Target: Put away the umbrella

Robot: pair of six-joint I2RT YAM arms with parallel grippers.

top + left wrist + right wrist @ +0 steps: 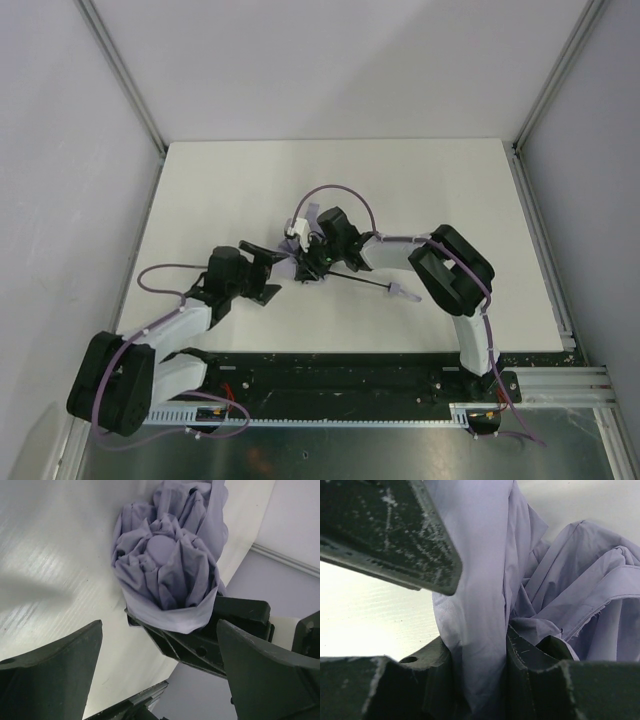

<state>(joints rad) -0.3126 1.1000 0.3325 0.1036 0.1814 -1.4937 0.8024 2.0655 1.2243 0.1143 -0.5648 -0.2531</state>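
Observation:
The umbrella lies mid-table in the top view: its bunched lavender canopy sits between my two grippers, and the thin black shaft runs right to the small lavender handle. My right gripper is shut on a fold of the canopy fabric, which fills the right wrist view. My left gripper is open, its fingers wide apart just short of the canopy's rounded top. The right gripper's black fingers show there, under a band of fabric.
The white table is bounded by grey walls with metal posts at left, back and right. A black rail carries the arm bases at the near edge. Purple cables loop above both arms.

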